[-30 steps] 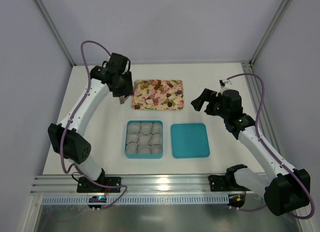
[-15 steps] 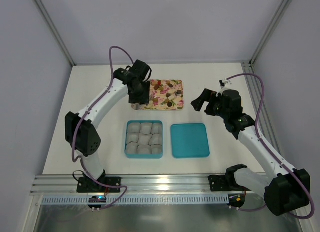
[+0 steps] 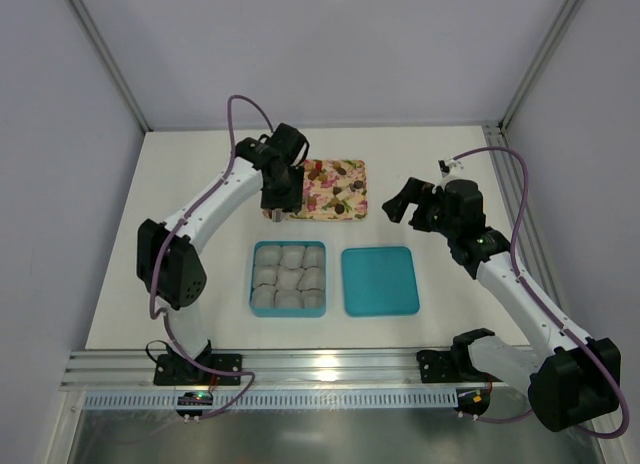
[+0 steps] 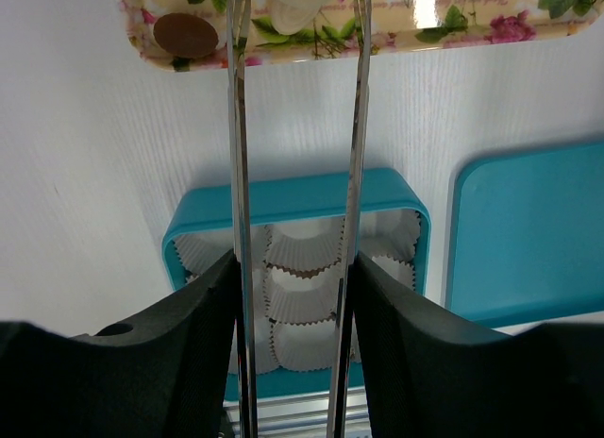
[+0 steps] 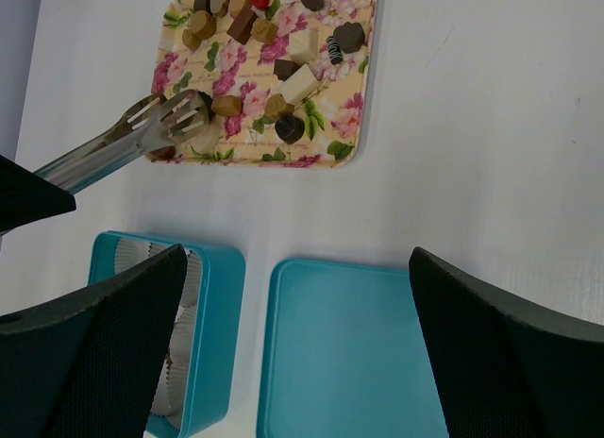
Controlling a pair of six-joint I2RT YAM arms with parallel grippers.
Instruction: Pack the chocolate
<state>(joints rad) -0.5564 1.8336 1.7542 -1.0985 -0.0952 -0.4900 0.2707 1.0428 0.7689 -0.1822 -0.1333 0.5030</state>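
The chocolate (image 5: 274,75) lay scattered on the floral tray (image 3: 352,209) at the far middle of the worktop (image 3: 200,254). The left tool (image 3: 273,213) hung over the tray's near left corner, its long tongs (image 4: 295,108) parted around a pale piece. The right tool (image 3: 398,206) hovered right of the tray, spread wide, holding nothing. Nearer sat the teal box (image 3: 254,284) of paper cups (image 4: 300,296), with its lid (image 3: 379,280) just right.

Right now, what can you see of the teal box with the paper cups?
The teal box is a shallow rounded-square container, plastic by its look, lying open and flat on the table. Pale fluted paper cups fill it in rows, all apparently empty. Its lid lies just to its right, apart. No gripper touches it.
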